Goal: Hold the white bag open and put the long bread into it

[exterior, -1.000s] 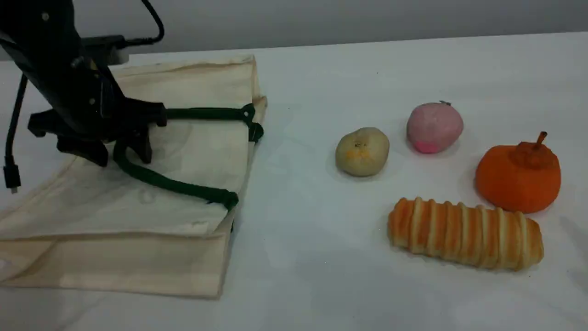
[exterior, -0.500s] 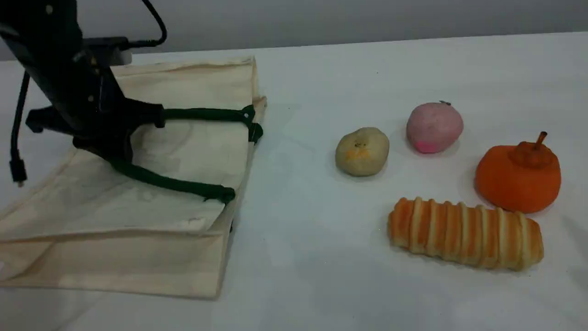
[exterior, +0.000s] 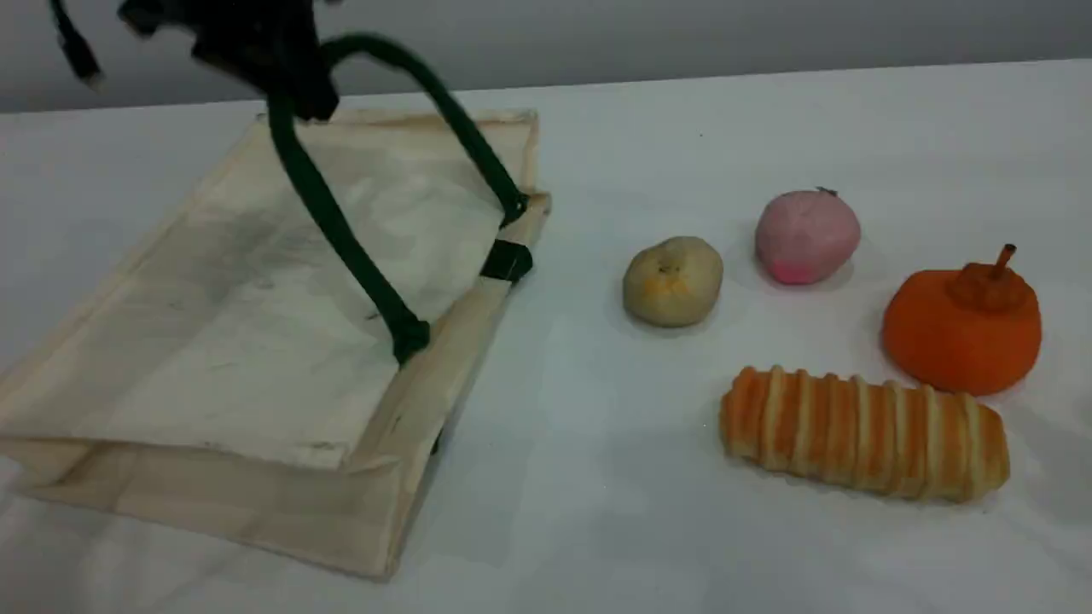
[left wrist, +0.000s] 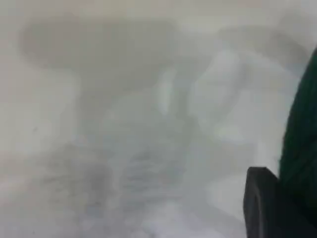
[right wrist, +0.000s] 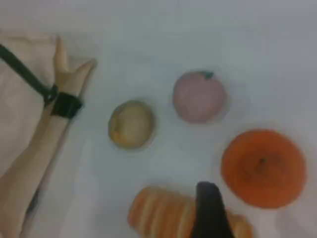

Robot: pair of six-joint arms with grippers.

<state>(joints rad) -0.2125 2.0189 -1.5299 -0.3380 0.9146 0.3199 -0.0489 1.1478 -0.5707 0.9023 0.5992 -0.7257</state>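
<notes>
Canvas, cream-white: the white bag (exterior: 239, 341), the largest item, lies on the left half of the tabletop (exterior: 597, 546). Its mouth edge faces right toward the foods and runs near to far.

Green rope handle (exterior: 341, 230): arched up off the bag's upper panel, both ends fixed at the mouth edge. Its top is pinched in the left claw (exterior: 294, 89), whose fingers are pressed together on the rope high over the bag's far side. A dark green tab (exterior: 506, 260) sits on the mouth edge below.

Long bread (exterior: 863, 433): golden-orange with pale cross ridges, on the near right of the tabletop. Its long axis runs left to right, the right end a little nearer. It lies well apart from the bag.

Orange fruit (exterior: 962, 328): stemmed, just beside the bread's far right end.

Pink fruit (exterior: 807, 236): far of the bread.

Tan bun (exterior: 672, 281): left of the pink fruit, the food nearest the bag's mouth.

Right claw (right wrist: 210, 210): spread, holding nothing. Its dark fingertip shows over the bread in the right wrist view.
</notes>
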